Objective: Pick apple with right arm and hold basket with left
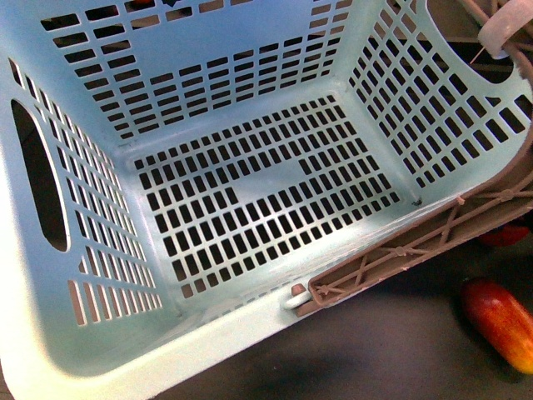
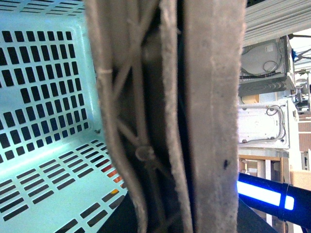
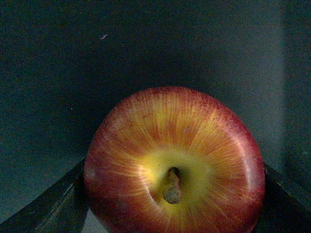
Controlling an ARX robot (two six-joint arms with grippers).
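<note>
The light-turquoise slotted basket [image 1: 250, 192] fills the front view, tilted, with nothing lying in it. Its brown swing handle [image 1: 433, 237] runs along the near right rim. In the left wrist view the handle [image 2: 214, 121] crosses the picture very close up, with the basket wall [image 2: 43, 97] beside it. My left gripper [image 2: 180, 213] is shut on the handle, and its fingers are mostly hidden. In the right wrist view my right gripper [image 3: 170, 213] is shut on the red apple [image 3: 175, 160], whose stem and yellow patch face the camera. Dark fingers [image 3: 43, 208] flank it. Neither arm shows in the front view.
An elongated red-and-yellow fruit [image 1: 500, 321] lies on the dark table right of the basket. A red thing [image 1: 504, 236] shows partly under the handle. A white round part [image 1: 504, 33] is at the top right. Shelves, white machines and a blue lit bar [image 2: 262, 194] stand behind.
</note>
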